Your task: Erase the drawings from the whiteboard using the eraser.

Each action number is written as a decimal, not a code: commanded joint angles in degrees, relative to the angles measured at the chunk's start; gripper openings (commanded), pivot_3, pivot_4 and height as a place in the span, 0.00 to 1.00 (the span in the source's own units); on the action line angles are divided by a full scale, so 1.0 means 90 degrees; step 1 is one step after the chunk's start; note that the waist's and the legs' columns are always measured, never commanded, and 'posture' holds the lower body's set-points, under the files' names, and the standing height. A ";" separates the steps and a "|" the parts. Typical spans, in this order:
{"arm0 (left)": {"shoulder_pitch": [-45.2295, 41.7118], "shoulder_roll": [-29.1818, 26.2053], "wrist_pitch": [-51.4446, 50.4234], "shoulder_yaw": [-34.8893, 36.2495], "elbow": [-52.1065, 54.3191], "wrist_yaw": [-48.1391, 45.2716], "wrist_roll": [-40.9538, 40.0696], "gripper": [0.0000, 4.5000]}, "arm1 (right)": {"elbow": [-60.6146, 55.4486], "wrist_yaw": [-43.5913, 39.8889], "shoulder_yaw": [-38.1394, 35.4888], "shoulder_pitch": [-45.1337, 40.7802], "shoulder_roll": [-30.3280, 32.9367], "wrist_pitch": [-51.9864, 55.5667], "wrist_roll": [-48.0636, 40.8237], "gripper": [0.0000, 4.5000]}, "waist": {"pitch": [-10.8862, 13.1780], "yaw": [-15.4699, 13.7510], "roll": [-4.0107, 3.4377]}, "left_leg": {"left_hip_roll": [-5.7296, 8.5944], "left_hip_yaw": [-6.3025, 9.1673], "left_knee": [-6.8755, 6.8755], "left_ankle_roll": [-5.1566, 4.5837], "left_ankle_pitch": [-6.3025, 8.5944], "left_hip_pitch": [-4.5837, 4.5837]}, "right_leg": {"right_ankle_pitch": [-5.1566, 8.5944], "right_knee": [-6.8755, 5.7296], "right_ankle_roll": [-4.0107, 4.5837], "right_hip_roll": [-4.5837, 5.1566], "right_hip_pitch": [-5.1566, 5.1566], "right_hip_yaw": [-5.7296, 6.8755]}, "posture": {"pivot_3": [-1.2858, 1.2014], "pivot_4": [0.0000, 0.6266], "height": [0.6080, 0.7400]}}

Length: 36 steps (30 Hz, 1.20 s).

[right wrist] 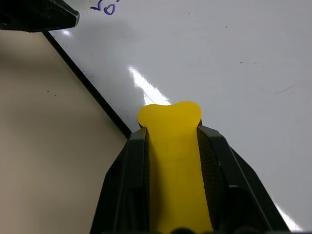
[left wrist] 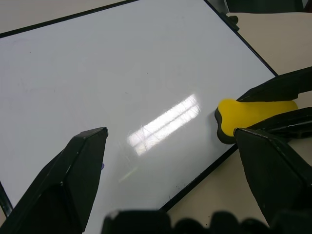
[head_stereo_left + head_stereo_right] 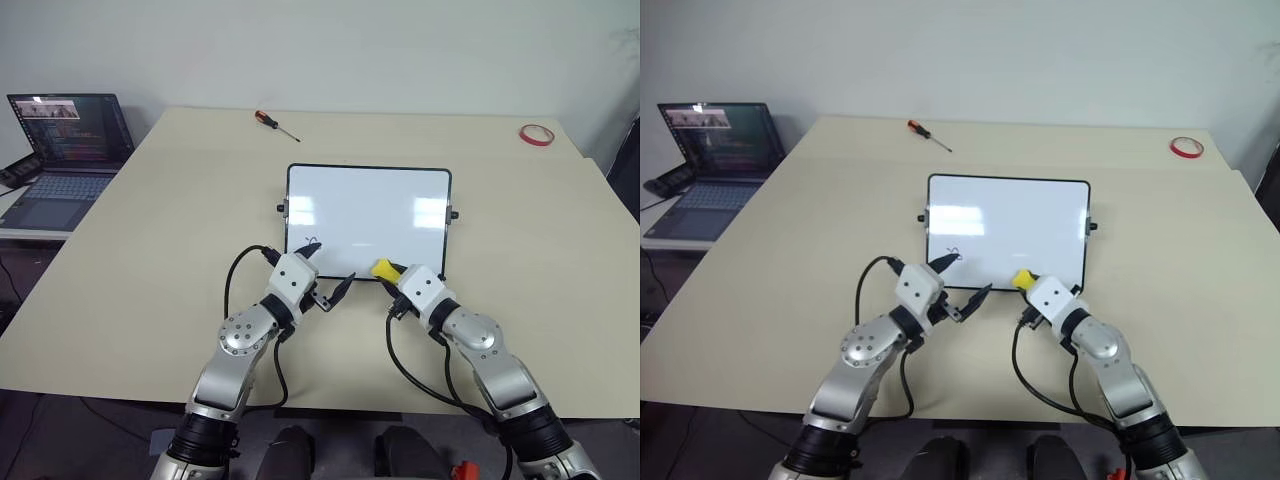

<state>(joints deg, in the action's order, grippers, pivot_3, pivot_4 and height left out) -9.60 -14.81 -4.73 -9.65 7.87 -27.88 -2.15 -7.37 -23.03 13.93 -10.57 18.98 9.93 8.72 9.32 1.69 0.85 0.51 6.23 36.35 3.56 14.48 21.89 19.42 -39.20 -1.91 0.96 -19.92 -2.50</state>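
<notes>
One small bright-yellow foam eraser (image 1: 174,161), dark underside, pinched in right gripper (image 3: 392,272) at six o'clock edge of glossy white black-framed whiteboard (image 3: 367,215); left gripper (image 3: 326,274) gapes empty.

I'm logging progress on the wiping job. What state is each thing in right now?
whiteboard: flat on the table, mostly wiped clean.
scribble: still on the board, near the left hand.
eraser: pinched in the right hand, at the board's near edge.
right hand: shut on the eraser.
left hand: open, holding nothing.
laptop: lid open, screen lit.
screwdriver: lying on the table.
tape ring: lying flat.
</notes>
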 commanded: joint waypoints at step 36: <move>0.1667 0.0092 -0.0125 0.0597 0.1175 0.1133 0.0086 1.00 | -0.1365 0.0195 -0.0661 -0.0656 -0.0383 0.1336 -0.0777 0.24 | 0.0006 0.0004 0.0000 | 0.0000 -0.0008 -0.0035 0.0000 0.0000 0.0025 | 0.0001 0.0025 0.0001 0.0007 -0.0030 -0.0002 | 0.52 0.24 1.00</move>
<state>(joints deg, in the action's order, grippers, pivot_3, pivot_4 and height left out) 5.14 -14.74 -5.93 -5.22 15.56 -19.49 -1.43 -19.19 -21.20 7.93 -15.24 15.75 23.99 2.13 9.37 1.73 0.85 0.51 6.17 36.04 3.56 14.48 22.11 19.43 -38.98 -1.90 1.02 -20.20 -2.52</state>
